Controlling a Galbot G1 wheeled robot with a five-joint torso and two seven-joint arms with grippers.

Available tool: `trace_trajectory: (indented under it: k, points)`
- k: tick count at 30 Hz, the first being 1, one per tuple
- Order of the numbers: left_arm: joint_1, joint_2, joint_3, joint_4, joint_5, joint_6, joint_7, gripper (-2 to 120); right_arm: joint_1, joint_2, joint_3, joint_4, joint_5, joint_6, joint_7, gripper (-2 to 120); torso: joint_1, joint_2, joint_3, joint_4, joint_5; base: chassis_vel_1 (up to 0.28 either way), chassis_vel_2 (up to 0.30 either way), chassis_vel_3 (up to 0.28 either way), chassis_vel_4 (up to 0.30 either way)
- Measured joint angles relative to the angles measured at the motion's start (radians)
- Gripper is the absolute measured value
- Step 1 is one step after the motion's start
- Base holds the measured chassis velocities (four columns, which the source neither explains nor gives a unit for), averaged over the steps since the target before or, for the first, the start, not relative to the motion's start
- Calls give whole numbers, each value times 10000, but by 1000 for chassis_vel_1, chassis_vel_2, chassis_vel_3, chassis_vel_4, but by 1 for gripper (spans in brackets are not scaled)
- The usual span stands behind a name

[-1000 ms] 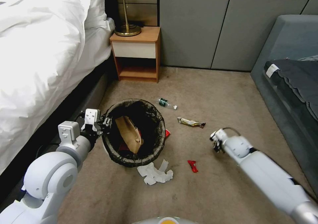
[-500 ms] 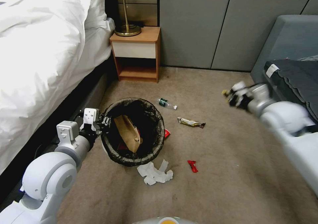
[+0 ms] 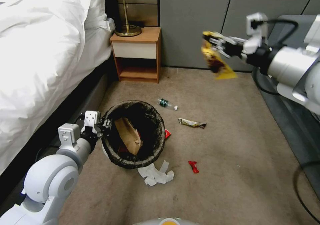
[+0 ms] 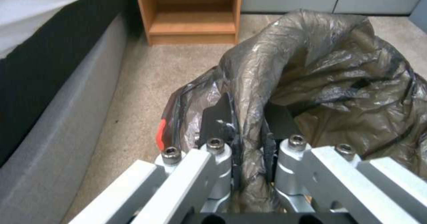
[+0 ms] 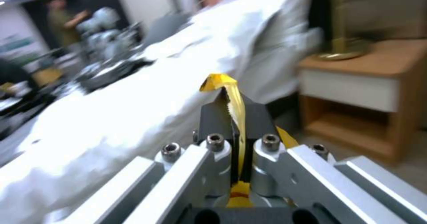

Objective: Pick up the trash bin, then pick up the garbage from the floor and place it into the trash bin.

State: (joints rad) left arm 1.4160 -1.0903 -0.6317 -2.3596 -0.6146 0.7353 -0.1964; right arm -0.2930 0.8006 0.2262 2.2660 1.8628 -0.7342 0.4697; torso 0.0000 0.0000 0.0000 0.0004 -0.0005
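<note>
Two grippers: both are clamped on something, one low at the left of the head view, one high at the upper right.
Left gripper (image 3: pixel 104 122): lower left of the head view, its fingers (image 4: pixel 219 117) closed narrow over the rim of the trash bin, one inside and one outside the bag liner.
Trash bin (image 3: pixel 133 133): left of centre, round, with a dark plastic liner (image 4: pixel 329 73) folded over the rim; the bed's (image 3: pixel 43 52) dark base is just beside it.
Inside the bin: a tan paper bag (image 3: pixel 129 135) leaning upright, something red under it.
Right gripper (image 3: pixel 213 44): upper right, in front of the grey wall panels, pinching a yellow snack wrapper (image 3: pixel 216 60) that hangs below the fingers.
Right wrist view: the wrapper (image 5: pixel 235 100) runs edge-on between the two closed black pads.
Floor litter, centre: a small clear bottle (image 3: pixel 167 104), an olive wrapper (image 3: pixel 192 122), a small red packet (image 3: pixel 193 166), a red scrap touching the bin's right side.
Tissues (image 3: pixel 156 174): crumpled white, just beside the bin's near edge.
Nightstand (image 3: pixel 137 53): upper centre, holding a brass lamp base.
</note>
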Motion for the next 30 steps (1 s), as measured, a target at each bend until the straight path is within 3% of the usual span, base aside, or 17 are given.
trace_trajectory:
  k: [1,4,8,11,14,21,30]
  points:
    - [0,0,0,0,0,0,0,6,0,0,0,0,0,0,0,0,0,0,0,0,0,0,0,0,0]
    - [-14,-24,-3,62,40,0,21,6,893,548,-1454,-320,83,3,-30,0,0,0,0,-2,3,0,0,0,0]
    - [-35,-39,-3,105,52,0,35,6,1271,998,-2473,-584,-7,71,30,0,0,0,0,-4,2,0,0,0,0]
    - [-68,-39,-11,194,79,0,52,6,1521,1707,-3953,-1000,-256,237,410,0,0,0,0,-2,3,0,0,0,0]
    - [-91,-50,-19,215,80,0,55,6,1527,2202,-4690,-1294,-476,345,639,0,0,0,1,-3,3,0,0,0,0]
    - [-109,-65,-54,237,76,0,61,6,1124,2970,-5632,-1920,-1331,412,692,0,0,0,0,-3,5,0,0,0,0]
    - [-188,-71,-57,378,68,0,69,6,288,3698,-5931,-2434,-1834,522,703,0,0,0,0,-4,5,0,0,0,0]
